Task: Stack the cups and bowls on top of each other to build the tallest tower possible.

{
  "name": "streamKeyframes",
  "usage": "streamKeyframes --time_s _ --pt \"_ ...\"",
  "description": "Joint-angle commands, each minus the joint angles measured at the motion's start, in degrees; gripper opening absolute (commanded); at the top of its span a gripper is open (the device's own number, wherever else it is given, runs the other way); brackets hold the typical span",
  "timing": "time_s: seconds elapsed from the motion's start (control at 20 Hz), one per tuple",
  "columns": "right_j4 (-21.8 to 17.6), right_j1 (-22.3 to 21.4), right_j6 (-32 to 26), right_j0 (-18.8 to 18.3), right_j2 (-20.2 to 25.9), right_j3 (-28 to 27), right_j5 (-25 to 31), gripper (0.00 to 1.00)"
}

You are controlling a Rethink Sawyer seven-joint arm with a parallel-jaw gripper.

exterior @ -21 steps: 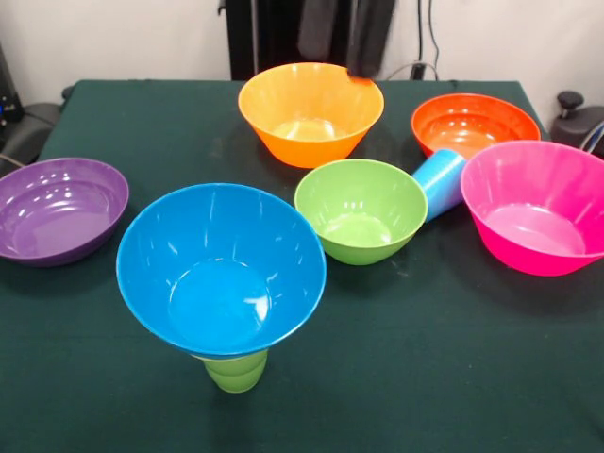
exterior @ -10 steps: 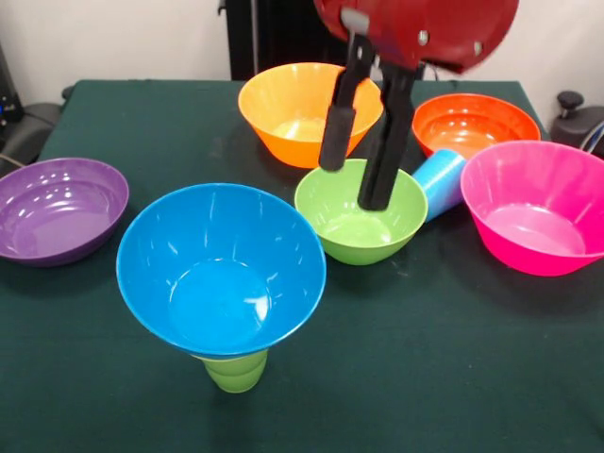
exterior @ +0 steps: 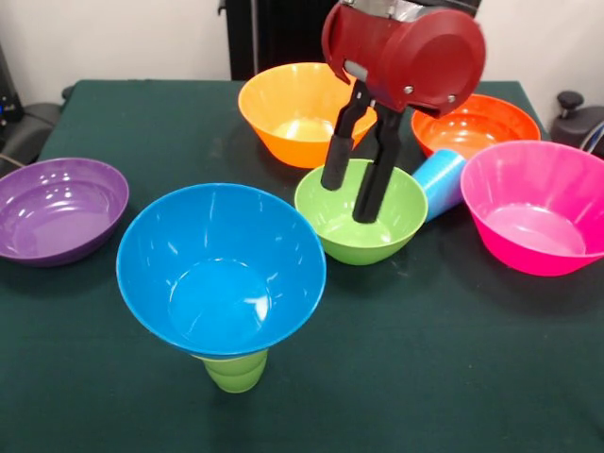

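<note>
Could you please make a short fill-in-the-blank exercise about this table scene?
1. The blue bowl sits on top of the lime green ____.
2. The gripper hangs open above the ____ bowl.
3. The light blue cup lies on its ____.
4. The bowl at the picture's left edge is ____.

Missing words: cup; green; side; purple

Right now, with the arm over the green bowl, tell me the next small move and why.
Probably lower the end effector straight down so its open fingers straddle the far rim of the green bowl. The fingers still hang well above it, and the blue bowl balanced on the lime green cup awaits another piece.
</note>
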Motion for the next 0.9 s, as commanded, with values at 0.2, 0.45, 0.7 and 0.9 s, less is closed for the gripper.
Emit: streamKeyframes --time_s 0.2,0.45,0.7,0.9 --pt "0.9 -7.7 10.1 3.0 3.2 23.6 -7.2 1.0" --pt "1.6 -12.3 8.0 4.5 4.0 27.8 -7.0 1.0" --pt "2.1 -15.4 9.1 6.9 3.9 32.9 -8.5 1.0" --pt "3.6 -16.2 13.2 10.3 2.2 37.1 -9.3 1.0"
